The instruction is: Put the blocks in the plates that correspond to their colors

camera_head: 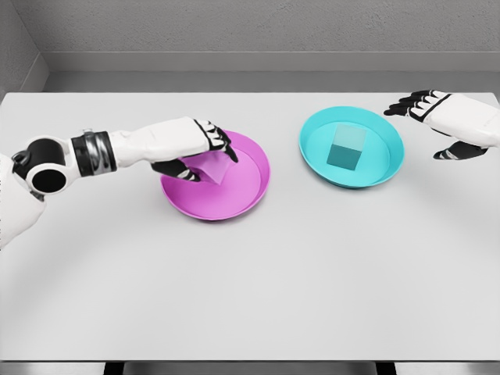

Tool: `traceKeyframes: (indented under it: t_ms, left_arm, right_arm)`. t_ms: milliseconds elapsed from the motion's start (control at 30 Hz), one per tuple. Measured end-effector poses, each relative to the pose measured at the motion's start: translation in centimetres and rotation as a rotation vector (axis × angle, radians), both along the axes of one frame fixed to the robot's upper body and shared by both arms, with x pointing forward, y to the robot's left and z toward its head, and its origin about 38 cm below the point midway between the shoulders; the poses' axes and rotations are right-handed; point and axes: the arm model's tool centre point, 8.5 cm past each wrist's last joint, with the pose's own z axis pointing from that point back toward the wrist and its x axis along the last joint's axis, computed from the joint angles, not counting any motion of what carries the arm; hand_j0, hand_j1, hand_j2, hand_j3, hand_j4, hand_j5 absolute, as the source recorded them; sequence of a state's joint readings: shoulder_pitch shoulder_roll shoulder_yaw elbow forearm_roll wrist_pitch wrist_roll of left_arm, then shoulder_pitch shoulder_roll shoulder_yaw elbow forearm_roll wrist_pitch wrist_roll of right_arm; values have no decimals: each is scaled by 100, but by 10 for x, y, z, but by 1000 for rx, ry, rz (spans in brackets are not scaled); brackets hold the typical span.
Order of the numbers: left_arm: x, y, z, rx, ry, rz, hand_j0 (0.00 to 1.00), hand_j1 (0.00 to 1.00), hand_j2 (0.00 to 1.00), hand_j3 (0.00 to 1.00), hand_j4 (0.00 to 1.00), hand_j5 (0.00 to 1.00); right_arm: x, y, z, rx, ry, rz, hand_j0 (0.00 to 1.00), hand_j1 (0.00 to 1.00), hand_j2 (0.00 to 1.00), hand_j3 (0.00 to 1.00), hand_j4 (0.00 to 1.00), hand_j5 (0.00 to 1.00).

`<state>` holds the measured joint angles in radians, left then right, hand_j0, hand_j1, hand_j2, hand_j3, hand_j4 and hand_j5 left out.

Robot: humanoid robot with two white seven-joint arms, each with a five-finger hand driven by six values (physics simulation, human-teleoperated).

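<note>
A magenta plate (pixel 242 191) lies left of centre on the table. Over its left half my left hand (pixel 205 160) holds a magenta block (pixel 211 168) between fingers and thumb, the block tilted and low above the plate's floor. To the right sits a cyan plate (pixel 312 148) with a cyan block (pixel 347 147) resting upright in its middle. My right hand (pixel 441 125) hovers to the right of the cyan plate, fingers spread and holding nothing.
The white table (pixel 250 297) reaches a front edge near the bottom of the view. A grey wall rises behind its far edge.
</note>
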<state>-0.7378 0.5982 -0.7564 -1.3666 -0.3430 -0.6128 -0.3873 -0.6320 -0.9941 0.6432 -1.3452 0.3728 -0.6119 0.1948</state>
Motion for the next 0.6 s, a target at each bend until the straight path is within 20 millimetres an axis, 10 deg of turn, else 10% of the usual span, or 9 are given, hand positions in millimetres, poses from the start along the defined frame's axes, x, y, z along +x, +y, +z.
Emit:
traceKeyframes:
  t_ms: [400,600]
  left_arm:
    - [6,-4,5,-18,-4,3,100,100,100,100,100,100]
    - [3,50,11,1,15,91,100,100,100,100,100,100]
  right_arm:
    - [-3,-2,-12,6,27,-9,100,100,100,100,100,100]
    - [-10,-11,-15,41,22,-43,100,100,100,100,100,100]
